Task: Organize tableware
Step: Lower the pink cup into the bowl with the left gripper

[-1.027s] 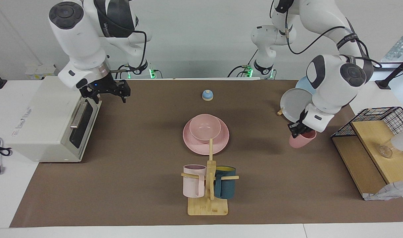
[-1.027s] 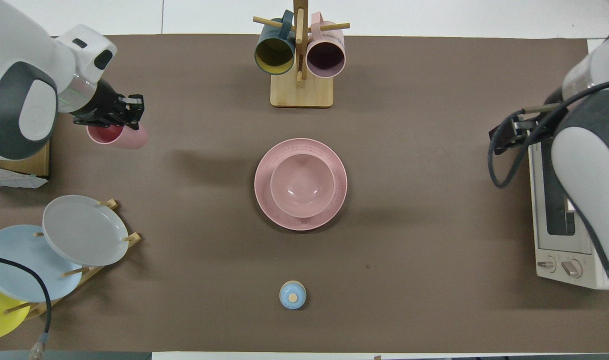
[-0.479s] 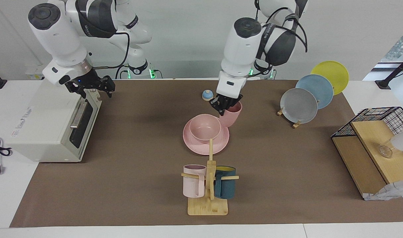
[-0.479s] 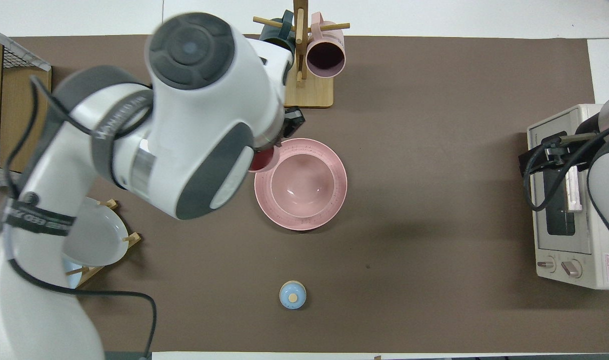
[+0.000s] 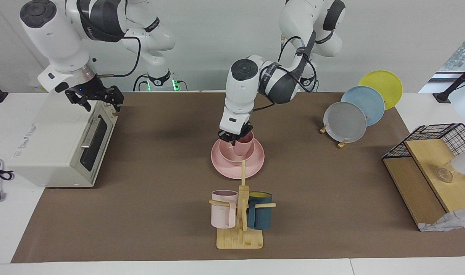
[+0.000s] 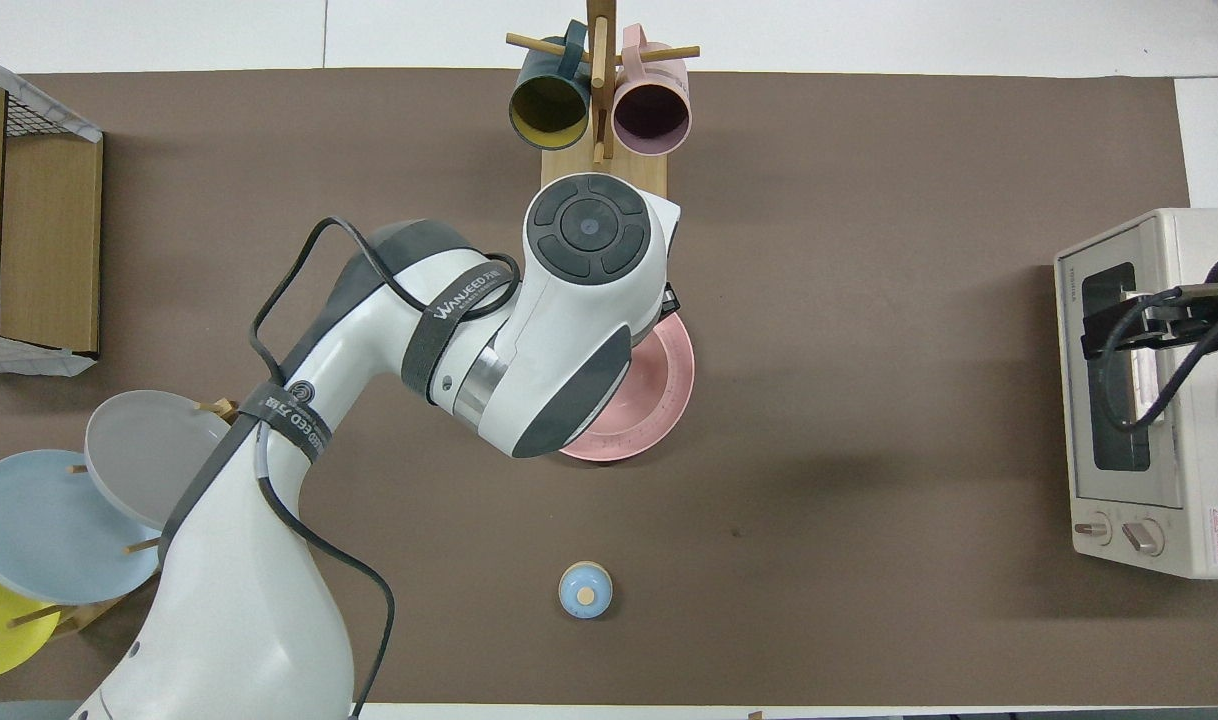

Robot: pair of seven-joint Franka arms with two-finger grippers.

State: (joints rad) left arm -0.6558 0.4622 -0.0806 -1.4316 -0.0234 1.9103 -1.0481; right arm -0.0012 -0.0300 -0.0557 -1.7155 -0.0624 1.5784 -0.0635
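At mid-table, facing view:
Left gripper [image 5: 235, 138]: over the middle of the table, pointing down, jaws pinching the rim of the pink cup [image 5: 243, 144].
Pink cup: upright, at the pink bowl [image 5: 225, 154]; whether it touches the bowl's bottom or is held clear above it I cannot tell.
Pink bowl: on the pink plate [image 5: 255, 162], partly covered by the cup and gripper.
Pink plate: flat on the brown mat [image 5: 160, 172], nearer to the robots than the mug tree [image 5: 241, 214].
Mug tree: carries a pale pink mug [image 5: 223, 209] and a dark teal mug [image 5: 260, 216].
Right gripper [image 5: 99, 98]: waits in the air over the toaster oven [image 5: 53, 145] at the right arm's end; jaws spread, holding nothing.
Plate rack: holds a grey plate [image 5: 344, 122], a blue plate [image 5: 365, 103] and a yellow plate [image 5: 382, 83] at the left arm's end.
Blue bell: hidden by the left arm.

Overhead view:
Left arm [image 6: 559, 330]: covers the bowl, the cup and much of the plate; its jaws cannot be read here.
Pink plate [image 6: 659, 400]: only the edge toward the right arm's end shows.
Blue bell [image 6: 585, 589]: alone on the mat, nearer to the robots than the plate.
Right gripper [image 6: 1119, 325]: over the toaster oven [image 6: 1149, 480]; jaws unclear from here.
Wooden shelf [image 6: 39, 240]: at the left arm's end, farther from the robots than the plate rack.
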